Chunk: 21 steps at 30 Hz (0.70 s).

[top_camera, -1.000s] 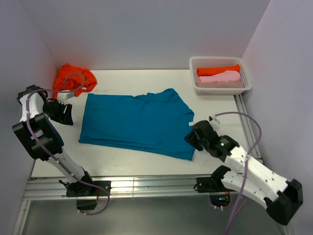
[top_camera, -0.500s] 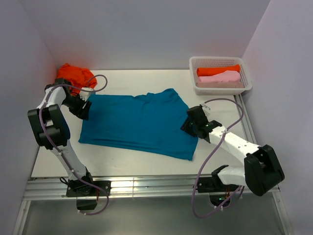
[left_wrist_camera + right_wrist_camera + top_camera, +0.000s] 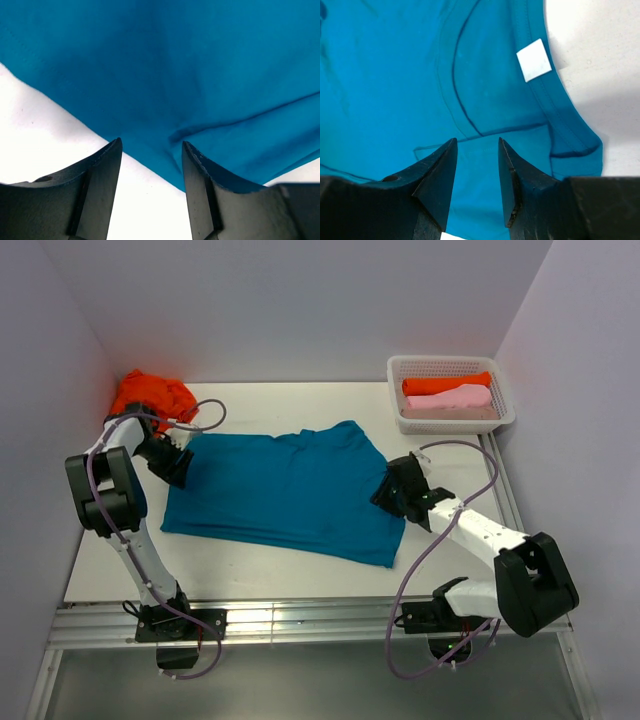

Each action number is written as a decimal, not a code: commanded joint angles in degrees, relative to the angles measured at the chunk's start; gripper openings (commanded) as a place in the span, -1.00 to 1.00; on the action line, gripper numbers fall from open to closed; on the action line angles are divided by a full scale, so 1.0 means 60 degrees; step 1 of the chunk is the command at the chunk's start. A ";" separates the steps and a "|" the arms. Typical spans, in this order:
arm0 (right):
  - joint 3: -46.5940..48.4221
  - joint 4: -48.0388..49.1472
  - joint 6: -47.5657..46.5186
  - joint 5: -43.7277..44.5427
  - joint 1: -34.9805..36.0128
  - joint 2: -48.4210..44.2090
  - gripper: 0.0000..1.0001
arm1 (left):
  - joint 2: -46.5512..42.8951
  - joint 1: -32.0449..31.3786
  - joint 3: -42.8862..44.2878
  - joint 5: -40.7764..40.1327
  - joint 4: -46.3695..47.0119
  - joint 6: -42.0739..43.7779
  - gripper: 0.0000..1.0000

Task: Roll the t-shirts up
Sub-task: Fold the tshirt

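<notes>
**Top external view.** The teal-blue soft cloth t-shirt (image 3: 280,495) lies flat in the middle of the white surface (image 3: 260,400). Its long axis runs from the left edge towards the right edge and is slightly skewed. The collar end appears to face right and the hem left. The left gripper (image 3: 178,462) is at the middle of the shirt's left edge. The right gripper (image 3: 392,490) is at its right end. A crumpled bright orange cloth shirt (image 3: 150,395) lies in the far-left corner of the surface, near the left arm. The white plastic lattice basket (image 3: 455,423) in the far-right corner holds an orange roll and a pink roll.

**Left wrist view.** The fingers stand apart over the shirt's edge, where cloth meets bare surface, and nothing is clamped. Risk: closing this close to the edge may catch only a thin lip of cloth, which would slip out on lifting.

**Right wrist view.** The fingers are parted above layered cloth near a small white square label (image 3: 534,60), and they grip nothing. Risk: seams show overlapping layers here, so a shallow pinch could take the top layer alone and open the fold. Uneven holds at the two ends would skew the roll.
</notes>
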 commanded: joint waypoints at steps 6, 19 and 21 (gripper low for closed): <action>-0.0197 0.0379 -0.0091 -0.0047 -0.0123 0.0142 -0.10 | -0.0080 -0.0118 -0.0226 -0.0068 -0.0137 -0.0072 0.11; -0.0197 0.0408 -0.0032 -0.0076 -0.0138 0.0391 -0.12 | -0.0110 -0.0118 -0.0373 -0.0054 -0.0503 0.0119 0.05; -0.0211 0.0408 -0.0003 -0.0076 -0.0123 0.0406 -0.13 | -0.0110 -0.0133 -0.0373 -0.0054 -0.0518 0.0133 0.04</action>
